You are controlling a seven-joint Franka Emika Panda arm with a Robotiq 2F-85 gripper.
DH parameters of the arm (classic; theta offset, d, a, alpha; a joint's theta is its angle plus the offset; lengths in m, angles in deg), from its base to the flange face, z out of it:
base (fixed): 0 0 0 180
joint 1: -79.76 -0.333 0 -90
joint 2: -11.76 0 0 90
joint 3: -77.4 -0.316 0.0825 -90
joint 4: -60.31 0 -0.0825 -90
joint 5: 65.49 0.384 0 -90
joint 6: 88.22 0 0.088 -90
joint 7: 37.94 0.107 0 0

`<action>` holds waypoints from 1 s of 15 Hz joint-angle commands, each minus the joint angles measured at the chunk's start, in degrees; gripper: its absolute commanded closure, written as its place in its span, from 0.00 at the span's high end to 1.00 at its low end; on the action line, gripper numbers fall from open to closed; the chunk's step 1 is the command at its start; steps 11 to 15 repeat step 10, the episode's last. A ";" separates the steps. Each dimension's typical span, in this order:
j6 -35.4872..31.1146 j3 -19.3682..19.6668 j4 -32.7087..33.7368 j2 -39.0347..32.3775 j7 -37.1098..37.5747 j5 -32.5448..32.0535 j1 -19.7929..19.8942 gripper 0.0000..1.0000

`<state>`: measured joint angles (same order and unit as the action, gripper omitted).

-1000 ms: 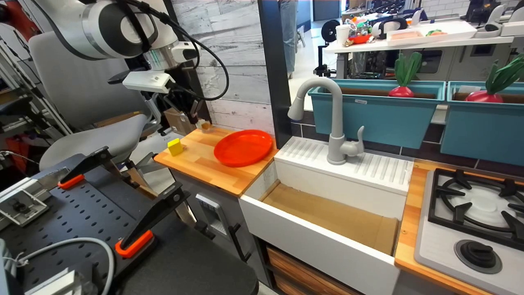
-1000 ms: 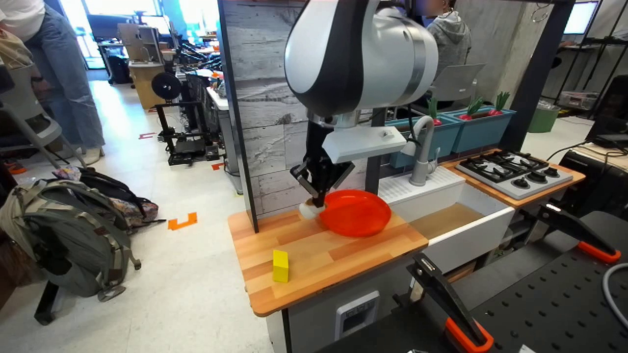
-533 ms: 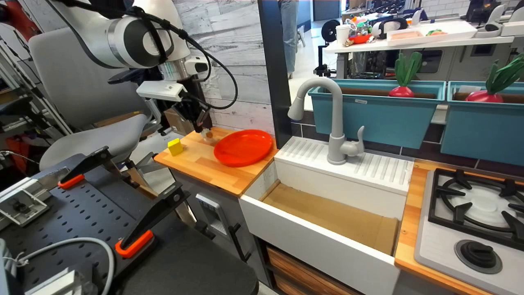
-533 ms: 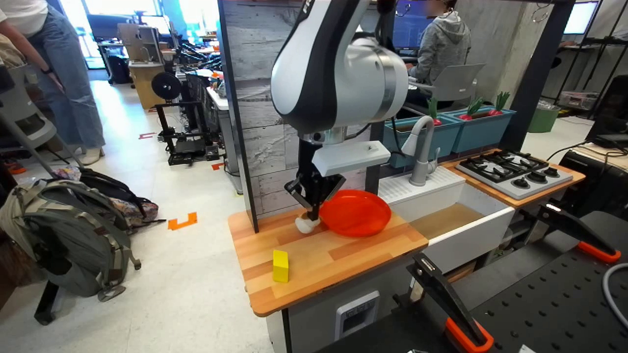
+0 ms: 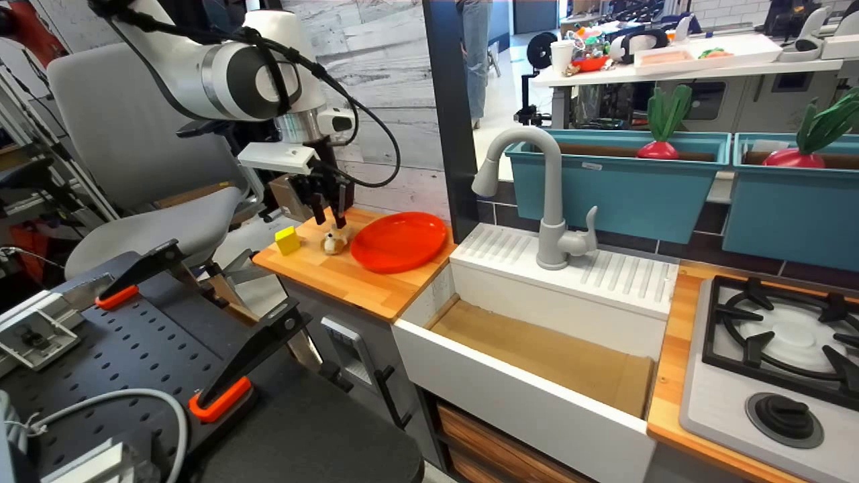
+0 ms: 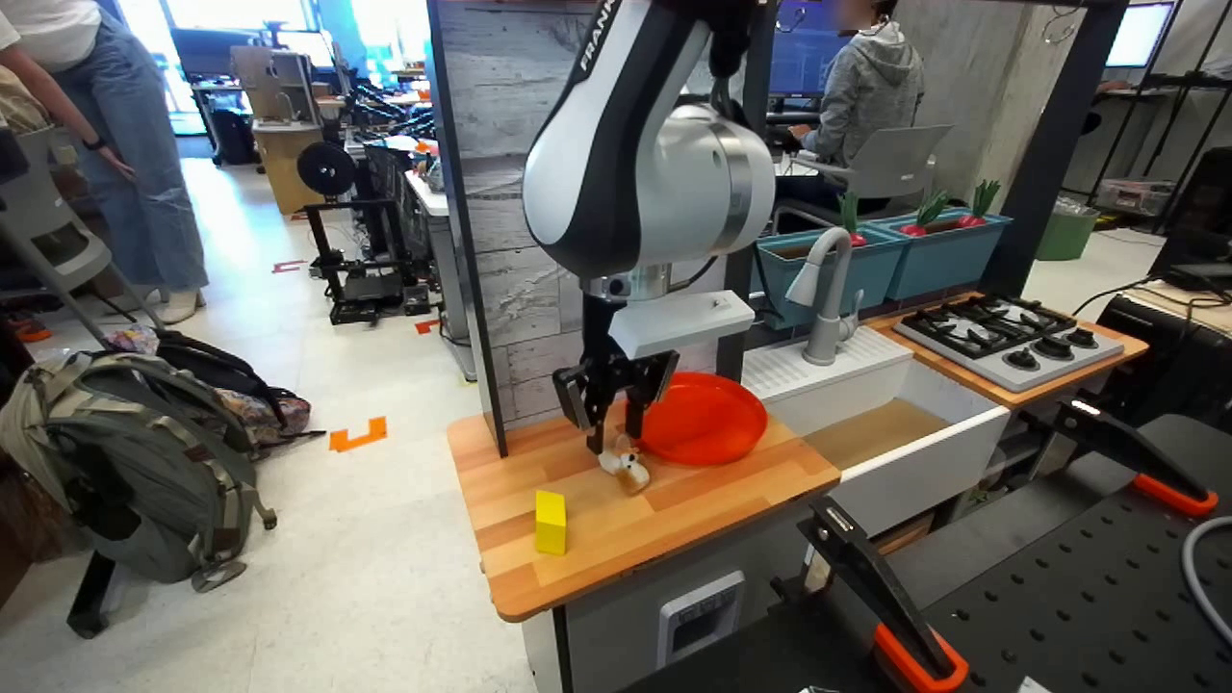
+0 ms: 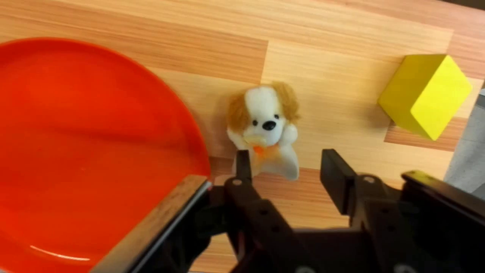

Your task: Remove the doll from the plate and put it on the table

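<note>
The doll (image 7: pixel 261 113), a small white-and-tan plush puppy, lies on its back on the wooden table (image 7: pixel 333 41), just beside the orange-red plate (image 7: pixel 94 125). In both exterior views the doll (image 5: pixel 333 243) (image 6: pixel 630 472) rests off the plate (image 5: pixel 399 243) (image 6: pixel 712 421), on the side towards the yellow block. My gripper (image 7: pixel 287 162) is open directly above it, the fingers apart with nothing gripped. One finger (image 7: pixel 243 165) covers part of the doll's lower side in the wrist view. Low over the table, the gripper (image 5: pixel 330 220) (image 6: pixel 614 439) points downward.
A yellow block (image 7: pixel 424 94) (image 6: pixel 551 523) stands near the table's outer edge. Behind the table rises a white wood-look wall panel (image 5: pixel 396 134). The white sink (image 5: pixel 530 396) with its grey faucet (image 5: pixel 551 194) adjoins the plate's side.
The arm has come down and away from the wall, bringing the doll lower and out beside the plate. The fingers have parted, and the doll now lies released on the table.
</note>
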<state>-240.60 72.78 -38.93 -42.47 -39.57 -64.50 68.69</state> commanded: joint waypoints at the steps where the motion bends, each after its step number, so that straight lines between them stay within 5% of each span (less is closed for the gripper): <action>1: 1.30 -0.47 -0.95 1.54 -0.90 -1.56 0.64 0.85; 4: 0.59 0.16 -5.77 5.34 -0.08 -1.98 -0.33 1.00; 7: 5.67 3.86 -10.96 10.51 3.15 -4.55 -2.66 1.00; 8: 2.06 0.59 -5.69 4.90 1.02 -2.91 -0.36 1.00; 15: 4.35 1.99 -8.39 7.77 2.14 -3.94 -0.90 1.00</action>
